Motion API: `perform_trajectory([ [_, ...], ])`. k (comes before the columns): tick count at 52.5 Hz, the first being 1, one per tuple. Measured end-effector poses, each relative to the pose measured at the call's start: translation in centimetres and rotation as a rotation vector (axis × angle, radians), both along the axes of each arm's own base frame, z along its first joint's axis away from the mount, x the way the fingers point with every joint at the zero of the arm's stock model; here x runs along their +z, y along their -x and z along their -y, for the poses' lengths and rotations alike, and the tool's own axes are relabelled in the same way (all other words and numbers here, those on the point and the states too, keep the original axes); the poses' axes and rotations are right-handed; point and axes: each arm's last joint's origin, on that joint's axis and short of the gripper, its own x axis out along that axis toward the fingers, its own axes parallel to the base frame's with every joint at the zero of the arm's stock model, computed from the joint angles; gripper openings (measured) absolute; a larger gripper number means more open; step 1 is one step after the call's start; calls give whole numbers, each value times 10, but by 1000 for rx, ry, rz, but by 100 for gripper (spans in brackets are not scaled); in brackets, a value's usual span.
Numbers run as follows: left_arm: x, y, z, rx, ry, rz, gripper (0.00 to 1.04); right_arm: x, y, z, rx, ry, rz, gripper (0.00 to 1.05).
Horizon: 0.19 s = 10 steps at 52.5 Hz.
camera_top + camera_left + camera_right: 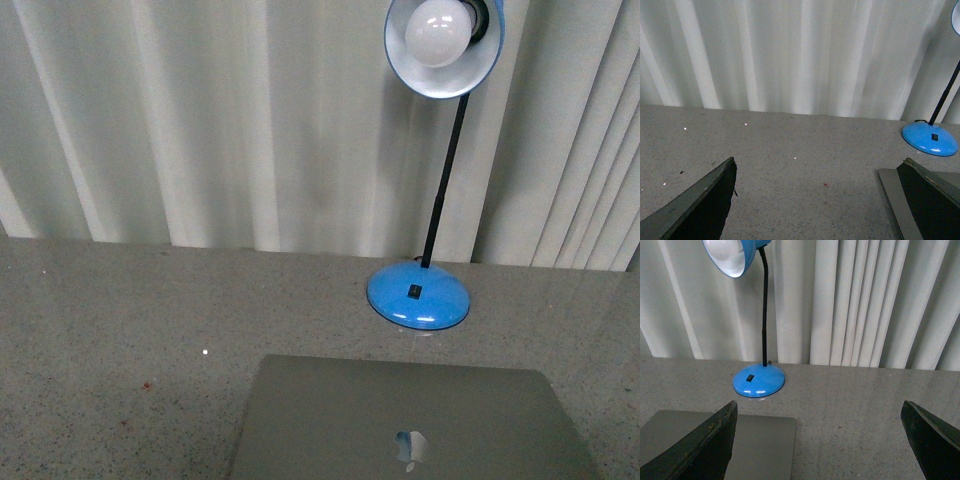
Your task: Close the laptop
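The laptop is a slim silver-grey slab lying flat on the speckled grey table at the near middle of the front view, lid down, with a shiny apple logo on top. Neither arm shows in the front view. In the left wrist view the left gripper is open over bare table, and the laptop's edge lies beside one finger. In the right wrist view the right gripper is open, with the laptop's corner next to one finger. Both grippers hold nothing.
A blue desk lamp stands just behind the laptop, with its round base on the table, a black stem and its shade overhead. It also shows in the right wrist view. White vertical blinds close off the table's far edge.
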Motion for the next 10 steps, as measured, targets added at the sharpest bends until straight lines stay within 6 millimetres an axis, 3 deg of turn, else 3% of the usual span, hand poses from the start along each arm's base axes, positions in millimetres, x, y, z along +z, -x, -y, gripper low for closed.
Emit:
perform_trajectory([
  [10, 0, 0, 0, 0, 0, 0, 98, 0, 0, 0, 0, 0, 0, 97],
])
